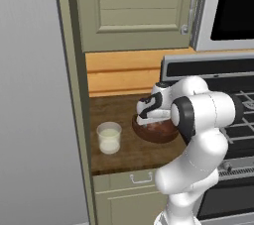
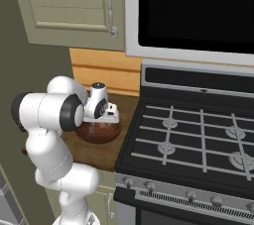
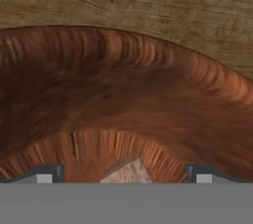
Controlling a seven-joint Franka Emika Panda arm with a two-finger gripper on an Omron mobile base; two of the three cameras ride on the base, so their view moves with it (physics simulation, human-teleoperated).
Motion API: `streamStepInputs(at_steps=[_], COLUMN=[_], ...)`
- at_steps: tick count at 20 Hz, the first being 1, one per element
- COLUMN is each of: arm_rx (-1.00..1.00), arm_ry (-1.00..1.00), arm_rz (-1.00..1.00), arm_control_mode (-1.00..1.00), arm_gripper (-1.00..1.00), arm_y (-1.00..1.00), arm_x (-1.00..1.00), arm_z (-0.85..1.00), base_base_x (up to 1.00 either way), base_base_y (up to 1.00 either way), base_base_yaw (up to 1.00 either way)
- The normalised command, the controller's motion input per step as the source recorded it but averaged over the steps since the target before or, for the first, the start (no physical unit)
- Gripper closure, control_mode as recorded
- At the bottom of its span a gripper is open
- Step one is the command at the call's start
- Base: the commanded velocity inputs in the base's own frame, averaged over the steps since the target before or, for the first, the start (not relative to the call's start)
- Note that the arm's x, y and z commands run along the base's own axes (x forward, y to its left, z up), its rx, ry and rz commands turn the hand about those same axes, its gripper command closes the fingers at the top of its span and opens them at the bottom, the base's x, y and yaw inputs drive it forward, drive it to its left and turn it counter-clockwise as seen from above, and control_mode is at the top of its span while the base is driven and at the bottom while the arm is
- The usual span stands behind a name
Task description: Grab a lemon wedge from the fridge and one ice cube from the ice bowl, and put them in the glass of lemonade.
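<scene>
Inside the round, shallow reddish-brown ice bowl (image 3: 148,94), seen from the hand view, a small pale angular ice cube (image 3: 127,172) lies at the bottom edge of the picture, between the two dark fingertips (image 3: 45,172) and roughly midway from each. The gripper (image 3: 126,176) has its jaws spread wide, one on either side of the cube, holding nothing. The cube is cut off by the frame, so its long axis cannot be told; it seems to sit just below the hand, so a short straight drop looks like what the pinch needs.

On the wooden counter (image 1: 124,152), the short clear glass of pale lemonade (image 1: 109,138) stands near the bowl, on its left in the left base view. No writing or brand is readable anywhere.
</scene>
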Motion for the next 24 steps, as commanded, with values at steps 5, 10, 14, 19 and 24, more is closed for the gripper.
streamStepInputs(at_steps=[5, 10, 14, 19, 24], arm_rx=[0.00, 0.00, 0.00, 0.00, 0.00], arm_ry=[-0.03, 0.00, 0.00, 0.00, 0.00], arm_rz=[0.00, 0.00, 0.00, 0.00, 0.00], arm_control_mode=[-1.00, -1.00, -1.00, -1.00, -1.00], arm_gripper=[-1.00, -1.00, -1.00, -1.00, -1.00], arm_y=[0.04, 0.13, 0.26, 0.04, 0.00], arm_x=[-0.02, -0.26, 0.00, 0.02, 0.00], arm_z=[-0.05, -0.08, -0.06, -0.01, -0.08], base_base_x=[0.00, 0.00, 0.00, 0.00, 0.00], base_base_y=[0.00, 0.00, 0.00, 0.00, 0.00], base_base_yaw=[0.00, 0.00, 0.00, 0.00, 0.00])
